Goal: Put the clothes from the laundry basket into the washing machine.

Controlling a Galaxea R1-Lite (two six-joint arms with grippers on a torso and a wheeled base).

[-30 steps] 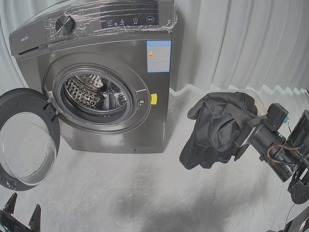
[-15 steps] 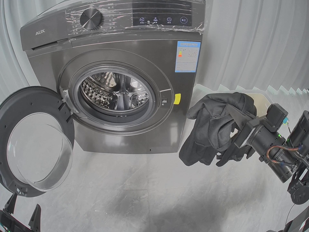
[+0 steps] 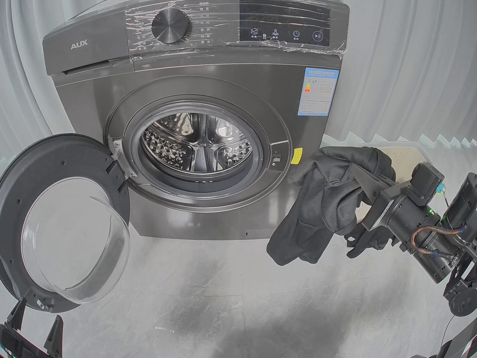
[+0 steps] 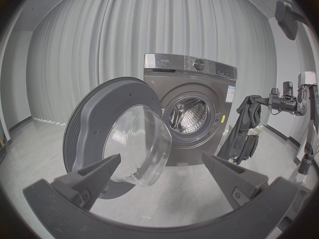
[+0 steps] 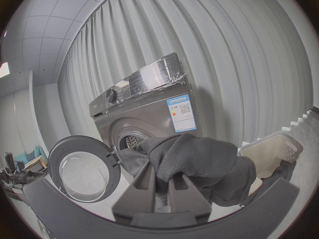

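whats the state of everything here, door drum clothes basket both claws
washing machine door, swung wide open
drum, no clothes visible inside
dark garment, hanging from the right claw
laundry basket, on the floor behind the garment
right claw, shut on the dark garment
left claw, open, empty

Head camera high, close on the washing machine [image 3: 198,75]; wrist cameras lower, farther, same machine front.
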